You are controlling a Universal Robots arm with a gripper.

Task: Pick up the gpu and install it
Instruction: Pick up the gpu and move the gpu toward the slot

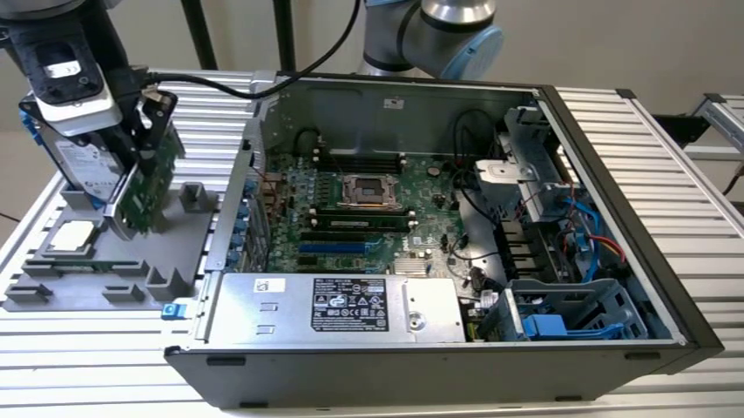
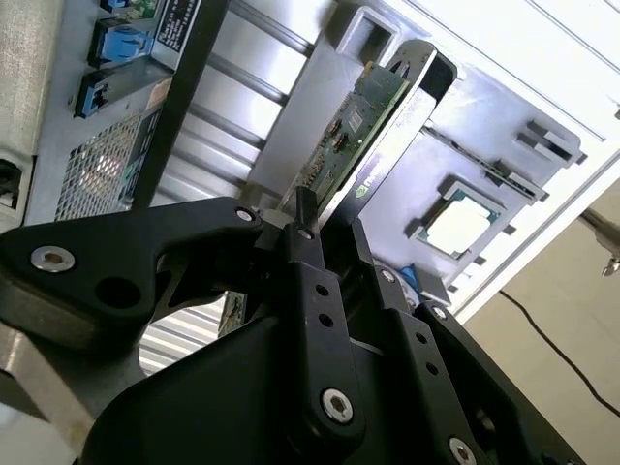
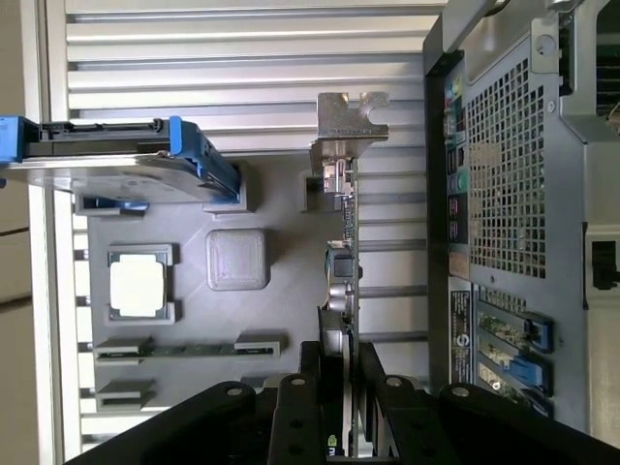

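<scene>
We see the gripper (image 3: 339, 360) clamped on the gpu (image 3: 341, 271), card upright on edge at the grey tray (image 3: 281, 291), beside the computer case (image 3: 504, 194).

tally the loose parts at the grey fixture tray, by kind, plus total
gpu: 1
hard drive: 1
CPU chip: 1
thin stick on edge, likely memory: 1
Total: 4

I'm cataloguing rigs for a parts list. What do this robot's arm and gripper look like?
The arm has silver-grey rounded joints, one with a light blue cap. The gripper is matte black, with jointed linkage fingers fastened by silver screws. A black cable runs to the wrist.
</scene>
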